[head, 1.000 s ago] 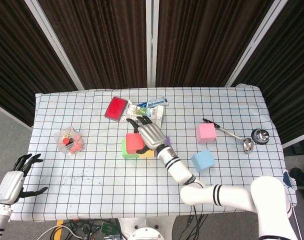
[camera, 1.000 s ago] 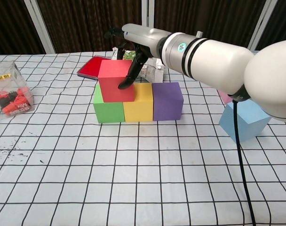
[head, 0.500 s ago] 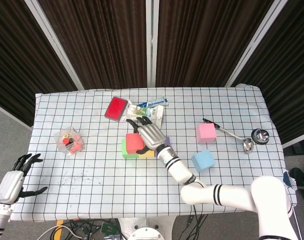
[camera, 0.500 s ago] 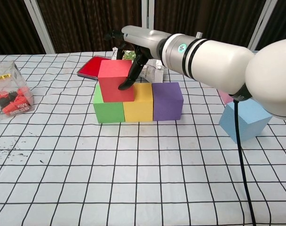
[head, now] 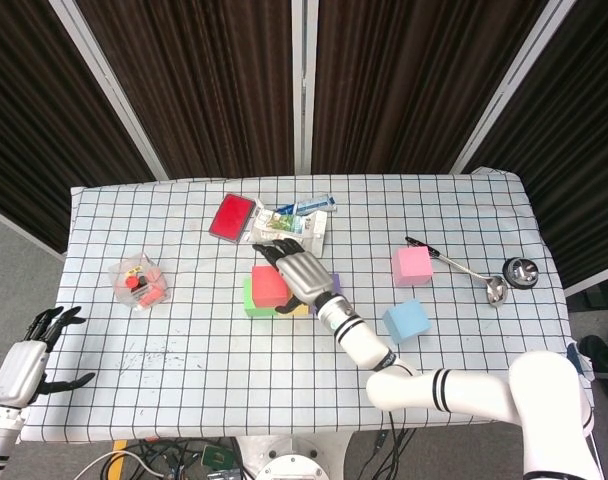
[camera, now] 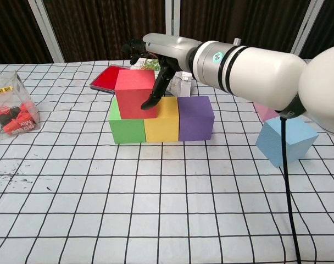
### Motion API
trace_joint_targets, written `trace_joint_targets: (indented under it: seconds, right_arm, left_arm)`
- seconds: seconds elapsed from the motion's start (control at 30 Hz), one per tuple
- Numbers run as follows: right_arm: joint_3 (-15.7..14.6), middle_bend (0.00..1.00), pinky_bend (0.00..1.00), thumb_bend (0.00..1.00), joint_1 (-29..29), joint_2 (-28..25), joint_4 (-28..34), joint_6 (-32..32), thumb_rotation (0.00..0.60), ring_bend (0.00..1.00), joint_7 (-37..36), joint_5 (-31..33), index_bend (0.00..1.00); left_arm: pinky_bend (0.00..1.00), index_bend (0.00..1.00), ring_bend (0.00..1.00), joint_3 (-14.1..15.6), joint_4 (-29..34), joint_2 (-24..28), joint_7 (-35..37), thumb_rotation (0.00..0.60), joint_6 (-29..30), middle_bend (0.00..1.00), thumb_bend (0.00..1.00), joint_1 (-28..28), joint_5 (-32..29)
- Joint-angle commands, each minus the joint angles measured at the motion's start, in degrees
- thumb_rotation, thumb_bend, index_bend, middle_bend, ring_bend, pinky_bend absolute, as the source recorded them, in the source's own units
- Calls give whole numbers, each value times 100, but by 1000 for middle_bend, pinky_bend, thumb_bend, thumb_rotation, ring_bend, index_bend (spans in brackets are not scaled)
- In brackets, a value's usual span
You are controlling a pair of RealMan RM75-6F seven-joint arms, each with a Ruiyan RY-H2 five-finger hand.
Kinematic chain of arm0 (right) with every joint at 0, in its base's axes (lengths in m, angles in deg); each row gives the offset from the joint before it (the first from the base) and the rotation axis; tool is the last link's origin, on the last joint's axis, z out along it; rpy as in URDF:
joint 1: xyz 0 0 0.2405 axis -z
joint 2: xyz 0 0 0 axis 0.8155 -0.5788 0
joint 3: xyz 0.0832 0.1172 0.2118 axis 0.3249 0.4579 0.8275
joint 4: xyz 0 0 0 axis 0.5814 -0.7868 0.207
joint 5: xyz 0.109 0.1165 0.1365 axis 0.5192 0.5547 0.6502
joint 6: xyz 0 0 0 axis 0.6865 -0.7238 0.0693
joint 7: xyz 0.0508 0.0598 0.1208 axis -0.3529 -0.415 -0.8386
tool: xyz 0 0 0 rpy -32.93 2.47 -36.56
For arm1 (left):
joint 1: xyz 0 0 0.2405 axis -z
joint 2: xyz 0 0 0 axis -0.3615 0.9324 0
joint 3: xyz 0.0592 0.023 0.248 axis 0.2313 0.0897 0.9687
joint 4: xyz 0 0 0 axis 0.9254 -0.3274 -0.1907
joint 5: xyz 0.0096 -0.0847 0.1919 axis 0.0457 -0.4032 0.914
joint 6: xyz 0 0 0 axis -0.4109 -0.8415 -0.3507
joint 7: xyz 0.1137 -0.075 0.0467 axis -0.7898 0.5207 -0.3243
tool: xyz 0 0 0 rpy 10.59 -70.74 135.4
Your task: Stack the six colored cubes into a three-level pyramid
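A green cube (camera: 126, 129), a yellow cube (camera: 162, 124) and a purple cube (camera: 195, 116) form a row on the checked cloth. The red cube (camera: 134, 93) sits on top, over the green and yellow ones. My right hand (camera: 159, 60) reaches over it from the right; the thumb is at its front right face and the fingers curl behind it, but it is not pinched. In the head view the right hand (head: 299, 268) covers part of the red cube (head: 267, 284). The blue cube (head: 406, 320) and pink cube (head: 412, 265) lie apart at the right. My left hand (head: 24, 360) hangs open off the table's left edge.
A red flat case (head: 233, 216) and some packets (head: 304, 215) lie behind the row. A clear box of small items (head: 137, 281) stands at the left. A ladle (head: 474, 275) and a metal cup (head: 521, 271) lie at the far right.
The thumb of my right hand has slid a little lower down the red cube's front face and the arm has shifted slightly right. The cubes and left hand have not moved.
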Motion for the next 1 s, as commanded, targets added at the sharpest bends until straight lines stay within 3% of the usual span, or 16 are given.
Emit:
trace_joint_targets:
  seconds: [0.03, 0.33, 0.7, 1.0]
  right_arm:
    - [7, 91, 0, 0, 110, -180, 236, -134, 600, 0, -83, -159, 0]
    - [-63, 86, 0, 0, 517, -967, 760, -620, 600, 0, 26, -363, 0]
    - [-724, 86, 0, 0, 992, -1813, 219, -396, 600, 0, 541, 91, 0]
    - [-1031, 81, 0, 0, 1233, -2024, -95, -115, 600, 0, 604, 306, 0]
  left_arm:
    - [45, 100, 48, 0, 13, 3, -17, 600, -6, 213, 0, 6, 2]
    - [45, 100, 48, -28, 112, 8, -117, 600, 53, 213, 0, 21, 38]
    - [45, 100, 48, -31, 291, 16, -298, 600, -29, 214, 0, 102, 77]
    - [45, 100, 48, -36, 395, 5, -437, 600, -82, 214, 0, 156, 86]
